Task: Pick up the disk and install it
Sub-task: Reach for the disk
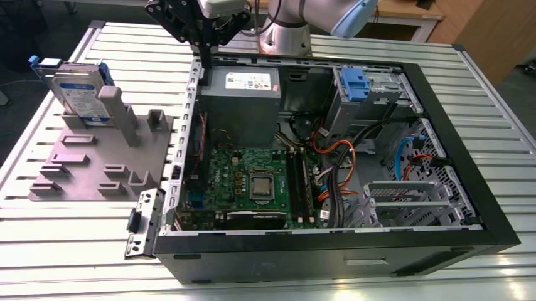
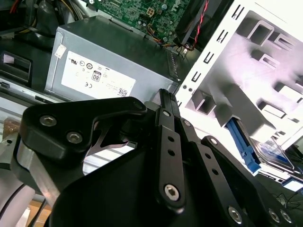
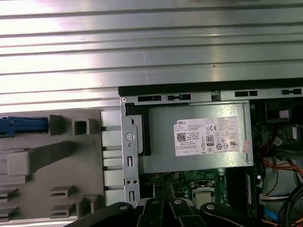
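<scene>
Tool point(image 1: 203, 42) above case point(image 1: 450, 125) edge, white-labelled disk point(image 1: 77, 88) standing in holder point(image 1: 84, 164)

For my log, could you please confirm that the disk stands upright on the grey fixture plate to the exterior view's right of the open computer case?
Not quite: the exterior view shows the disk upright on the grey fixture plate to the exterior view's left of the open computer case, not right.
</scene>
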`<state>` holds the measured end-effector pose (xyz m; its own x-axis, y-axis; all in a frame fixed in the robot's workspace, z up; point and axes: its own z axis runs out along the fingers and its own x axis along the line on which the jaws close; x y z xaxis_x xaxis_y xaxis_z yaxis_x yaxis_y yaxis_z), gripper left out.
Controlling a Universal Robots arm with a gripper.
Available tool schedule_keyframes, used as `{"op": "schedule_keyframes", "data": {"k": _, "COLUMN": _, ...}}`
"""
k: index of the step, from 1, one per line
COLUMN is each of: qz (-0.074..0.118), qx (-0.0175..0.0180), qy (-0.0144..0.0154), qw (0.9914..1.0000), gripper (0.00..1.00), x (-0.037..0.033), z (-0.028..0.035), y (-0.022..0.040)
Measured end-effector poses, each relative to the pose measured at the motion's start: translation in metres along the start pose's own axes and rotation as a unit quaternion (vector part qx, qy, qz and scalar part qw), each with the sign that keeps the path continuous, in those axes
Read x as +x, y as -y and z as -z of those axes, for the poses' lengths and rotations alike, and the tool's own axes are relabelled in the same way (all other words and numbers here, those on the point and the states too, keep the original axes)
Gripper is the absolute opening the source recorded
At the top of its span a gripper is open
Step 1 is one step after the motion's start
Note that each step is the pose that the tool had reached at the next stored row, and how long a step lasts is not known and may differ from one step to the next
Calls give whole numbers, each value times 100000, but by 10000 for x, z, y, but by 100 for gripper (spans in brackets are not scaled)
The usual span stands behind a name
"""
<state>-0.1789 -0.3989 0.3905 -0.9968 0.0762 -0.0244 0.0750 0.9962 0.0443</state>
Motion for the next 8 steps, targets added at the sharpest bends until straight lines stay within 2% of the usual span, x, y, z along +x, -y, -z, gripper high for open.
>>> {"op": "schedule_keyframes", "data": {"k": 8, "qz": -4, "qx": 1, "qy": -1, "qw": 100000, "gripper": 11, "x": 47, "z": -4, "y": 4}}
